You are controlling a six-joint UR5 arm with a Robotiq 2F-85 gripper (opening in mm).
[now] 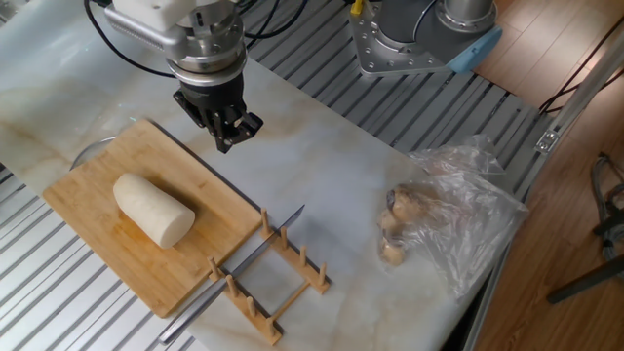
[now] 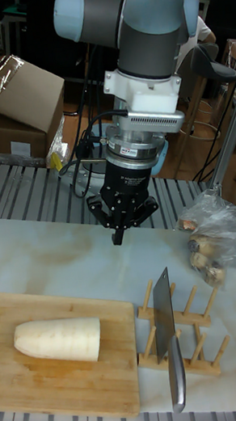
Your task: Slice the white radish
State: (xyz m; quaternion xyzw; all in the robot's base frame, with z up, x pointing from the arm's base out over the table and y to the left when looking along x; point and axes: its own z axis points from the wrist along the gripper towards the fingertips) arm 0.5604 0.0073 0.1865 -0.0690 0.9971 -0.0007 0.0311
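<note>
The white radish (image 1: 153,209) (image 2: 59,340) lies whole on its side on the bamboo cutting board (image 1: 88,185) (image 2: 69,392). My gripper (image 1: 228,142) (image 2: 118,236) hangs above the marble just past the board's far edge, behind the radish and apart from it. Its fingers run together to a single tip, so it looks shut with nothing held. A cleaver (image 1: 258,244) (image 2: 164,314) rests in the wooden rack (image 1: 292,278) (image 2: 197,343) beside the board, with its handle (image 2: 178,382) toward the table's front edge.
A crumpled clear plastic bag with brownish lumps (image 1: 429,219) (image 2: 216,246) lies on the far side of the rack. The second arm's base (image 1: 409,39) stands at the back. Ribbed metal table borders the marble slab (image 1: 322,166).
</note>
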